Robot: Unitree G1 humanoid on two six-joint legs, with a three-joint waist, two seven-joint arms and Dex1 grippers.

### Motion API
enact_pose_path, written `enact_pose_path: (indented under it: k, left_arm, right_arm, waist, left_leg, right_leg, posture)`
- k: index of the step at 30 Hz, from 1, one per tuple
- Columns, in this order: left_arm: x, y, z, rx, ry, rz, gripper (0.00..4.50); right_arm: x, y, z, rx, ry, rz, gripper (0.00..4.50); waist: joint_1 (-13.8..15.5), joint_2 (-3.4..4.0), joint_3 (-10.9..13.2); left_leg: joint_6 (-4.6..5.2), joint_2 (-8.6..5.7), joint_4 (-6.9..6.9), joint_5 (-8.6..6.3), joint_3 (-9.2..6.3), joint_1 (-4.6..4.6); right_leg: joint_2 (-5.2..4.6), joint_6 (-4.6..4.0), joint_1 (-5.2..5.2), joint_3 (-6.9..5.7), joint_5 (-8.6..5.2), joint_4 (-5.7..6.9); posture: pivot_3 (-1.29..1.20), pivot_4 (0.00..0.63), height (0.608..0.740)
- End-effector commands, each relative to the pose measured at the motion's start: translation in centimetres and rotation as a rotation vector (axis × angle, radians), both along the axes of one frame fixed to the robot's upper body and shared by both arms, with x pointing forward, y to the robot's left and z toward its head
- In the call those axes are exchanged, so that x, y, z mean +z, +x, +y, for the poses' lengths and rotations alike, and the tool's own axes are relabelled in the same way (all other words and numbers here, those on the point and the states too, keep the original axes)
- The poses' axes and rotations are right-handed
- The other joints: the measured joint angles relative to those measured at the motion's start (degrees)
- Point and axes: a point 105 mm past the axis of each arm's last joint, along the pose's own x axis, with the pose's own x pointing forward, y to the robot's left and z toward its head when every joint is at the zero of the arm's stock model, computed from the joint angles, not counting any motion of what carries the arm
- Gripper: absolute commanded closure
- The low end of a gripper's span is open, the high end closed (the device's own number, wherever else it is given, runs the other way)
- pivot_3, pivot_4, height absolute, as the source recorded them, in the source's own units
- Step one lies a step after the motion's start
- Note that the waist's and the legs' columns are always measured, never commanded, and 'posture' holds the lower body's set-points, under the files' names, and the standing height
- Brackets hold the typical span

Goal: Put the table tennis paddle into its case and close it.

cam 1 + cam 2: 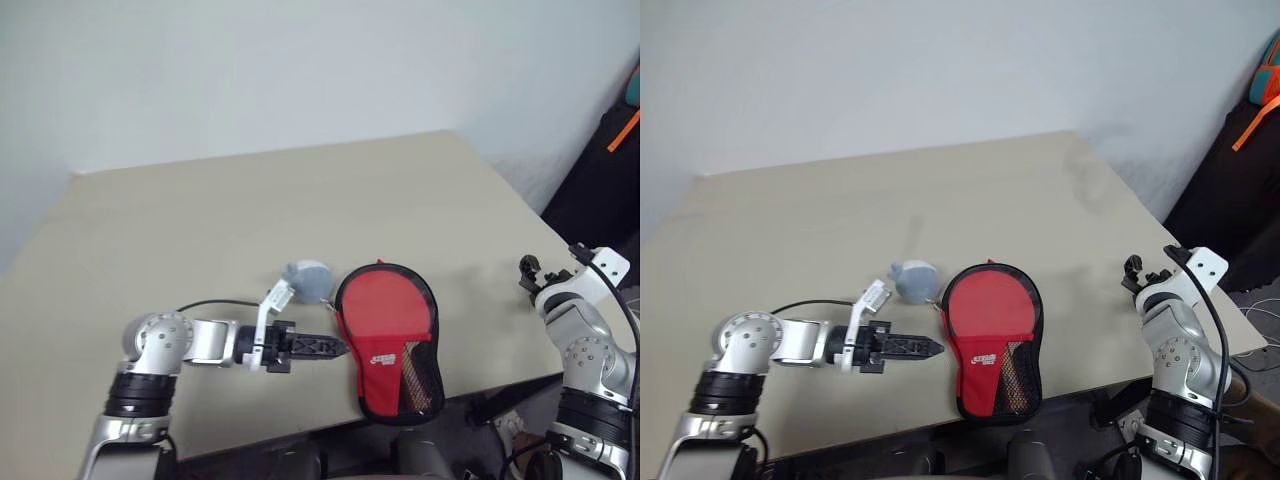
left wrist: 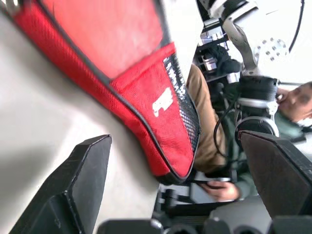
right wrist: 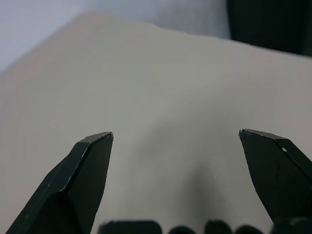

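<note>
Now I see the red, black-trimmed paddle-shaped fabric case (image 1: 388, 340) lying at the beige surface's (image 1: 200, 220) near edge; left tool (image 1: 338, 347) open beside it, right tool (image 3: 175, 141) open, empty.

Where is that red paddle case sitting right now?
The case lies flat near the table's front edge, between the two arms, just beyond the left gripper, with a small grey lump beside its rounded end.

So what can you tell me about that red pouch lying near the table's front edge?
The case is a paddle-shaped fabric pouch, red with black trim, a small white logo and a dark mesh panel at its narrow end. It lies flat on the beige table, narrow end toward the front edge, and looks closed. A small grey-blue lump sits beside its round end. The left gripper hovers open beside it, not gripping it.
</note>
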Motion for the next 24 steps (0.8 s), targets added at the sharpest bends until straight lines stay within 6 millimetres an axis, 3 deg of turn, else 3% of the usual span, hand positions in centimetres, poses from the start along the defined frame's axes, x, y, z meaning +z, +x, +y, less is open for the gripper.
enact_pose_path:
  k: [1, 4, 8, 12, 15, 21, 24]
  left_arm:
    - [2.5, 1.8, -1.4, 0.022, -0.082, -0.223, 0.02]
    - [2.2, 2.6, -3.1, 0.020, -0.042, -0.387, 0.02]
    - [0.2, 4.4, -5.4, 0.104, 0.052, -0.609, 0.02]
    - [-2.5, 4.6, -7.2, 0.053, 0.142, -0.762, 0.02]
    - [-3.2, 4.6, -7.2, 0.048, 0.153, -0.790, 0.02]
    - [-6.4, 3.9, -4.9, -0.019, 0.282, -0.893, 0.02]
    - [-7.9, 2.5, -4.3, -0.065, 0.320, -0.884, 0.02]
  right_arm:
    - [4.1, 1.1, 2.3, 0.151, -0.036, -0.143, 0.00]
    - [4.6, 1.6, 4.2, 0.250, -0.063, -0.159, 0.00]
    - [4.5, 2.4, 5.5, 0.288, -0.086, -0.153, 0.00]
    - [4.7, 2.9, 6.3, 0.310, -0.096, -0.160, 0.00]
    - [4.7, 3.3, 7.1, 0.345, -0.114, -0.157, 0.00]
    - [6.5, 5.6, 10.0, 0.482, -0.092, -0.210, 0.00]
    - [7.4, 6.7, 12.5, 0.591, -0.050, -0.235, 0.00]
  waist:
    - [0.04, -0.01, 0.00]
    - [0.00, -0.05, -0.01]
    - [0.04, -0.05, -0.01]
    - [0.13, -0.05, -0.01]
    - [0.03, -0.05, -0.01]
    - [-0.03, 0.01, -0.04]
    - [-0.05, -0.01, -0.05]
  left_leg:
    - [0.00, 0.00, 0.02, 0.01, 0.00, -0.01]
    - [0.01, 0.01, 0.03, 0.02, -0.02, 0.00]
    - [0.01, 0.00, 0.00, 0.02, 0.00, 0.00]
    - [0.02, -0.01, 0.00, 0.02, 0.00, 0.00]
    - [0.04, -0.01, 0.03, 0.03, 0.01, -0.01]
    - [0.06, 0.01, -0.01, 0.04, 0.01, 0.09]
    - [0.07, 0.00, -0.01, 0.04, 0.01, 0.20]
  right_leg:
    - [0.00, 0.00, 0.00, 0.00, 0.00, -0.01]
    - [0.01, 0.01, 0.05, -0.03, 0.00, -0.03]
    - [0.00, 0.00, 0.06, 0.01, 0.01, -0.07]
    - [0.00, -0.21, 0.06, 0.01, 0.15, -0.08]
    - [0.00, -0.01, 0.06, 0.01, 0.02, -0.07]
    - [0.02, 0.00, 0.07, 0.01, 0.03, -0.02]
    - [0.01, 0.00, 0.22, 0.01, 0.03, -0.05]
  posture:
    - [0.00, 0.000, 0.740]
    - [0.00, 0.000, 0.740]
    - [0.00, 0.000, 0.740]
    - [0.00, 0.000, 0.740]
    - [0.00, 0.000, 0.740]
    - [0.00, 0.000, 0.740]
    - [0.00, 0.000, 0.740]
